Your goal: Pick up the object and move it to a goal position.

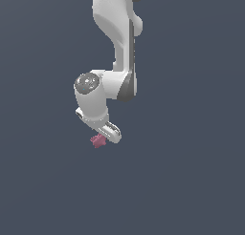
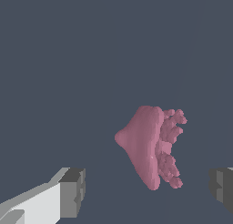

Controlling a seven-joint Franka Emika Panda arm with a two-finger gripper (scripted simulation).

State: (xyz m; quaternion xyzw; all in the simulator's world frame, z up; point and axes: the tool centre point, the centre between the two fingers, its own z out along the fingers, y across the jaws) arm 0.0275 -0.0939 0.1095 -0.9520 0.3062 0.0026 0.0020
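The white arm is reaching down over a plain dark slate worktop (image 1: 191,181), and its pincer (image 1: 106,133) is hovering just above the object (image 1: 98,141). In the exterior view, the object is lying at about seven o'clock from the pincer's tip, very near it, though whether they are touching cannot be told from there.

In the wrist view, the pincer (image 2: 148,191) is standing wide apart, with its two grey fingertips (image 2: 73,193) showing at either side and nothing between them being gripped. The object (image 2: 150,145) is sitting in the gap, closer to the one fingertip at the frame's edge than to the other, and clear of both.

The object is a small, matte, dusky pink piece: one side is a smooth, rounded lobe tapering to a blunt point, while the other is a crust of little knobs and jagged bumps. Judging by its size against the pincer, it is probably light, and it looks rigid rather than soft. The matte finish suggests it is not very slippery, but the uneven shape could be making it roll or twist under pressure. The best hold is likely to be across its thick middle, one pad on the smooth lobe and the other on the knobbly side, avoiding the thin tapered ends, where it could be squeezed out.
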